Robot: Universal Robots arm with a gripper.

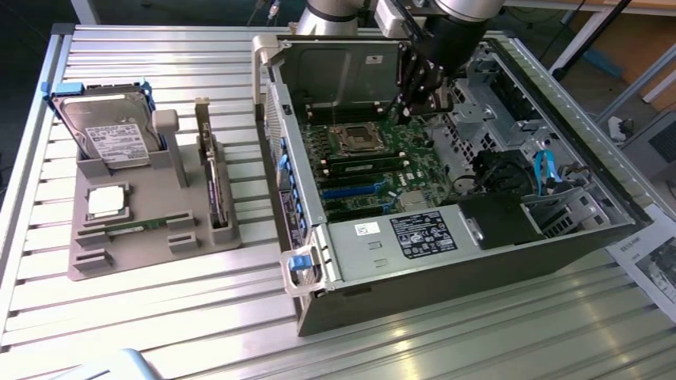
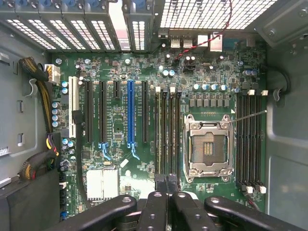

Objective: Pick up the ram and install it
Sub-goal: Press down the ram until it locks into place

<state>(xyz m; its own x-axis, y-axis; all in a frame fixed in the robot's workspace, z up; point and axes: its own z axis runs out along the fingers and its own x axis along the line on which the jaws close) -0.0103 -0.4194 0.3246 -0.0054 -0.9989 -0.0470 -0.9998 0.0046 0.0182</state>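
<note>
Ram (image 1: 370, 168): green stick, item under work.

Exterior view. You find what looks like the Ram standing on edge in the slot bank just beside the processor socket (image 1: 359, 138). A second stick (image 1: 138, 227) of the same kind stands on edge in the grey tray (image 1: 148, 257), well apart from the socket and outside the case (image 1: 444, 273), toward the exterior view's left. The arm (image 1: 454, 32) enters from above the socket with its wrist pointed down into the open case. The gripper (image 1: 419, 104) hangs over the board near the socket, toward the exterior view's right of it.

Wrist view. You see the fingers (image 2: 160, 192) pressed together with nothing between them, so the claw is closed and empty. Its tips sit over one end of the slot bank (image 2: 168, 134), just beside the socket. The slots show edge-on here, so you cannot tell which one carries the stick.

Step in hand, as a judgement. Pick-up reads as done and installing is under way, with the stick placed but perhaps not fully seated. Seating would call for straight, even pressure along the slot line beside the socket, with no tilt, until both end latches close.
</note>
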